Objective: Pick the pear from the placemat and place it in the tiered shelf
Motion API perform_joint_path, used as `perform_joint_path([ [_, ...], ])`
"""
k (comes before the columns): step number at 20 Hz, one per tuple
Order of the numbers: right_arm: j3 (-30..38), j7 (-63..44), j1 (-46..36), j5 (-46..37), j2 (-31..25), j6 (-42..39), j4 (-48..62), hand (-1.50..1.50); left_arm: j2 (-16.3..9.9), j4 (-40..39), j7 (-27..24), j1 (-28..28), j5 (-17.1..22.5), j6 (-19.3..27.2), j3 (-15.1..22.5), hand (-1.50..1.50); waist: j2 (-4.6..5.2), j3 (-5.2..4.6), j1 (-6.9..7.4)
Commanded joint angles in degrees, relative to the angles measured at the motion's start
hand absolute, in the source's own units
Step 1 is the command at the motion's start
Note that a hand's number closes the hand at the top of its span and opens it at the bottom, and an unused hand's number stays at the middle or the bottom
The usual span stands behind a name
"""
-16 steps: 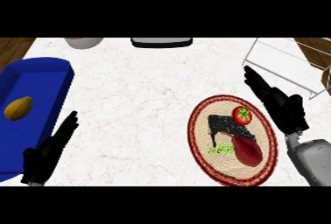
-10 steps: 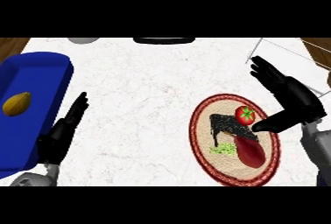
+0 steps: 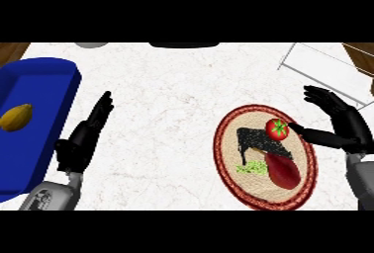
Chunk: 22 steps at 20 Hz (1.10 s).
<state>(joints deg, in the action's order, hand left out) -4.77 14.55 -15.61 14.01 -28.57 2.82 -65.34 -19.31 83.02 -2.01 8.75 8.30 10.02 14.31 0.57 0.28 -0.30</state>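
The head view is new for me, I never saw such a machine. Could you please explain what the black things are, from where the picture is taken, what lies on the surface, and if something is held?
The picture looks steeply down from the robot's head onto a pale marble counter. The black shapes are its two hands on grey forearms. The left hand is open, its fingers straight, beside a blue tray that holds a yellowish fruit. The right hand is open too, its thumb near a tomato. The tomato lies on a round woven placemat with a dark red pear, a black piece and something green. A white wire shelf stands at the upper right. Nothing is held.
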Motion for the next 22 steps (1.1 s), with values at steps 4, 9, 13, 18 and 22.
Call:
perform_joint_path([
  [4, 9.0, 16.3, -1.0, 8.0, -0.5, -14.7, 12.9, -1.5, 2.4, -1.1, 1.1, 1.0, -1.6, 0.4, 0.5, 0.0, -0.35, -0.19, 0.66],
  [9, 1.4, 9.0, -2.4, 1.7, -8.4, -24.2, 7.9, -1.5, 2.9, -1.6, 1.2, 2.1, -2.6, 0.8, 0.1, 0.0, -0.59, -0.32, 0.33],
  [13, -1.3, 5.8, -3.7, -3.0, -10.2, -23.1, 1.3, -1.5, 4.5, -2.5, 2.0, 2.9, -4.0, 1.6, 0.4, 0.0, -0.67, -0.33, 0.1],
  [18, -3.7, -5.5, -3.6, -5.0, -13.6, -24.3, -8.9, -1.5, 4.3, 0.4, 3.1, 1.7, -4.8, 1.6, 0.3, 0.0, -0.83, -0.35, 0.12],
  [22, -7.7, -11.8, -4.0, -8.6, -20.0, -29.3, -17.4, -1.5, 4.9, -3.9, 2.5, 3.6, -4.3, 0.9, -0.6, 0.0, -0.9, -0.46, -0.95],
])
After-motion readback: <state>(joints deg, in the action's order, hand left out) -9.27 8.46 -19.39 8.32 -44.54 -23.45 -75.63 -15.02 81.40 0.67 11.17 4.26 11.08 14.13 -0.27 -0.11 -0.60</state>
